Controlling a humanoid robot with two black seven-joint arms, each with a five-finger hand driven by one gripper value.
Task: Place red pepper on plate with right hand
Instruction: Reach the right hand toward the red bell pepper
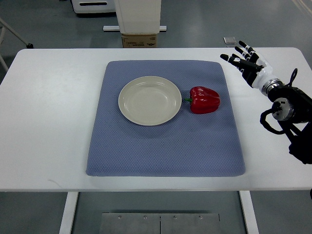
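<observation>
Your blue mat (165, 151) carries the plate (150, 100), red pepper (204, 99) just beside it. Right hand (246, 63) hovers at the tabletop's (48, 122) far right corner, fingers (230, 58) spread, empty.

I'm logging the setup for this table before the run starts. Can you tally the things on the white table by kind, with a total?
Round cream plate: 1
Glossy red bell pepper: 1
Blue-grey textured cloth mat: 1
Total: 3

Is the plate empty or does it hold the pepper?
Empty. The plate shows a bare bowl; the red pepper lies beside it on the mat.
</observation>
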